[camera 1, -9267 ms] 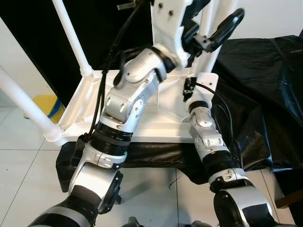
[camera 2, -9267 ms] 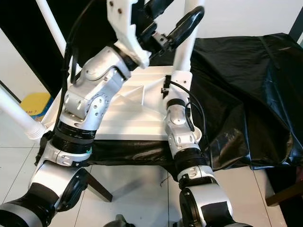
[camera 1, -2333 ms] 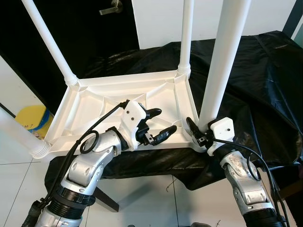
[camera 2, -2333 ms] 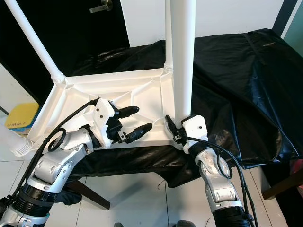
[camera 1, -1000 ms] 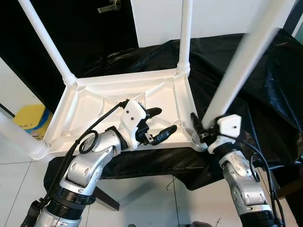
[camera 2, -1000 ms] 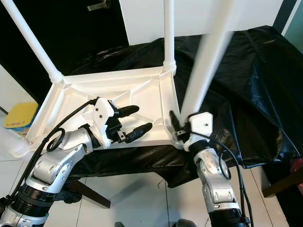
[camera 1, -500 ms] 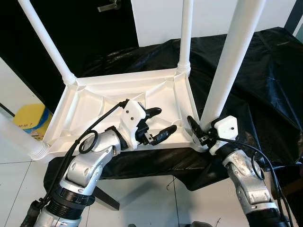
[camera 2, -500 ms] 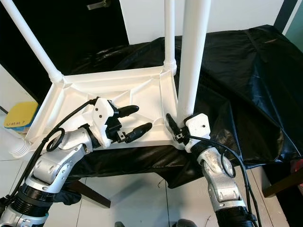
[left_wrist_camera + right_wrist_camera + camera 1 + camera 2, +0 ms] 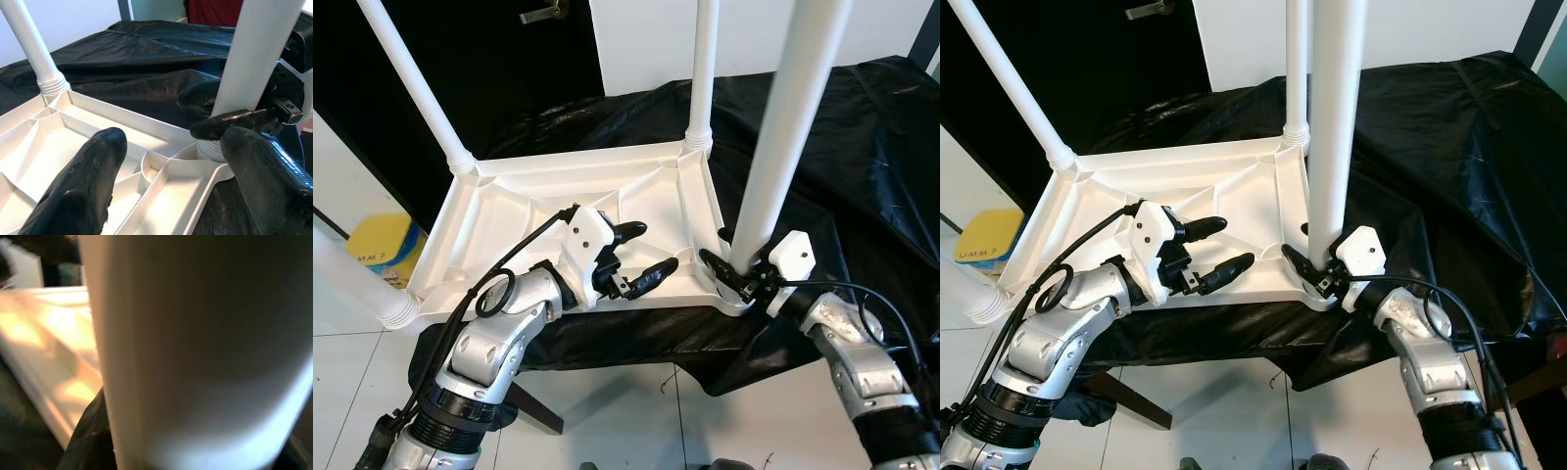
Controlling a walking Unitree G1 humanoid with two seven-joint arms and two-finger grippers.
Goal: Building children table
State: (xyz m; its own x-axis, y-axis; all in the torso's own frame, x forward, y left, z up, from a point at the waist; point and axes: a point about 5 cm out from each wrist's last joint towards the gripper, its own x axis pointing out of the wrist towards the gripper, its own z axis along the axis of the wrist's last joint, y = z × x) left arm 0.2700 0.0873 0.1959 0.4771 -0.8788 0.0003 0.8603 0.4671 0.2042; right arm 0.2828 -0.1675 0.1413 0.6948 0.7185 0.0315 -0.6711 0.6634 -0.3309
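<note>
The upturned table top (image 9: 538,206) is plain white plastic, ribs and all, and its legs (image 9: 788,127) are the same unmarked white. Under it lies a glossy black sheet (image 9: 1449,147) with pale highlights along its creases. The left gripper (image 9: 641,257) has black fingers on a white housing, with silver arm segments and black cabling behind; the right gripper (image 9: 729,269) is coloured the same. The floor tiles (image 9: 352,392) are off-white with thin grey joints. A yellow item with a blue band (image 9: 382,250) carries small dark lettering, perhaps a label.
</note>
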